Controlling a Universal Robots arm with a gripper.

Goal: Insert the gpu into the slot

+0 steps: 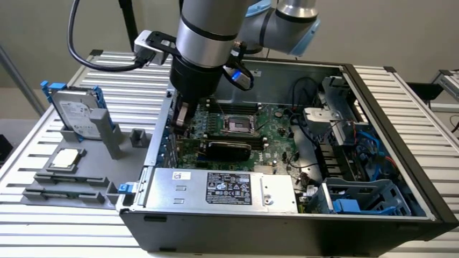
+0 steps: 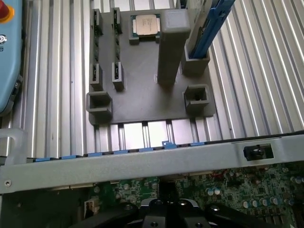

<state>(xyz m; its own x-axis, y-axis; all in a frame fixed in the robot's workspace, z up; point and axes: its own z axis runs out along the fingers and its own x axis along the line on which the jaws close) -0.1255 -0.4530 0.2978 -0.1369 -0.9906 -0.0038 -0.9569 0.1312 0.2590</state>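
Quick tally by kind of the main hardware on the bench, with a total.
Computer case: 1
Motherboard: 1
Power supply: 1
Graphics card: 1
Hard drive: 1
Processor chip: 1
Grey fixture plate: 1
Total: 7

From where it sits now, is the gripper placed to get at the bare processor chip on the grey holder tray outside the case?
Probably not directly. The gripper is shut and low inside the open black computer case, over the green motherboard. The case's metal side wall stands between it and the square silver processor chip on the grey holder tray.
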